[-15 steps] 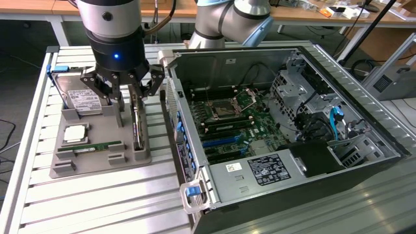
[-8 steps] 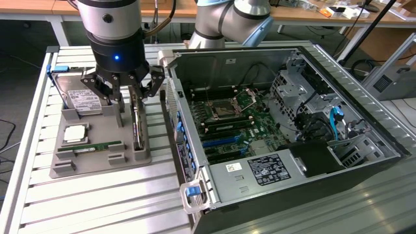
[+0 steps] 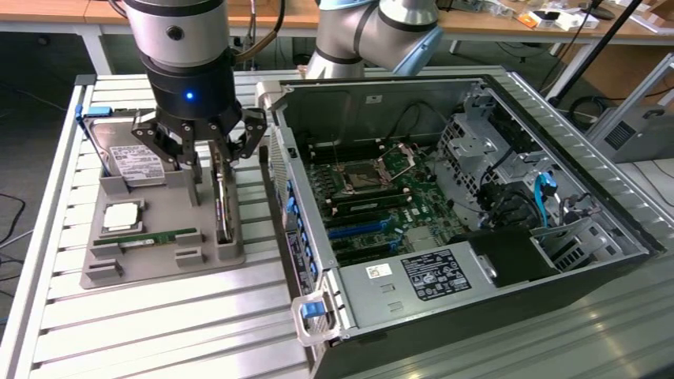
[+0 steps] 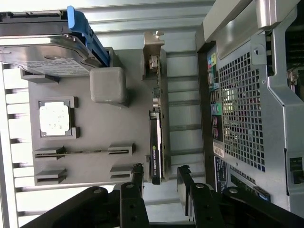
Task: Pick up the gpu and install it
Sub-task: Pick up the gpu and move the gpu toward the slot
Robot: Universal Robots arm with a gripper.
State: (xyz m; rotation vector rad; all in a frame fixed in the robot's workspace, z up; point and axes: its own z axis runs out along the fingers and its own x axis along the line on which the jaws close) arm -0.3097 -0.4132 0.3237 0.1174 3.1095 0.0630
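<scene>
One open computer case (image 3: 348, 99) is lying on its side, motherboard (image 3: 368, 197) facing up, likely for access from above. Beside it a grey fixture tray (image 3: 158, 264) is holding parts in slots. The gripper (image 3: 216, 150) is hovering over that tray, jaws spread wide and grasping nothing, flanking the gpu (image 3: 223, 207), which is standing on edge in its groove, presumably for easy pinching.

I see the tray (image 3: 158, 264) on the exterior view's left, the computer case (image 3: 348, 99) on its right. On the tray, the gpu (image 3: 222, 207) stands on edge nearest the case; left of it, the hard drive (image 3: 135, 162) lies far, then the chip (image 3: 122, 215), the RAM stick (image 3: 147, 237) nearest.
</scene>
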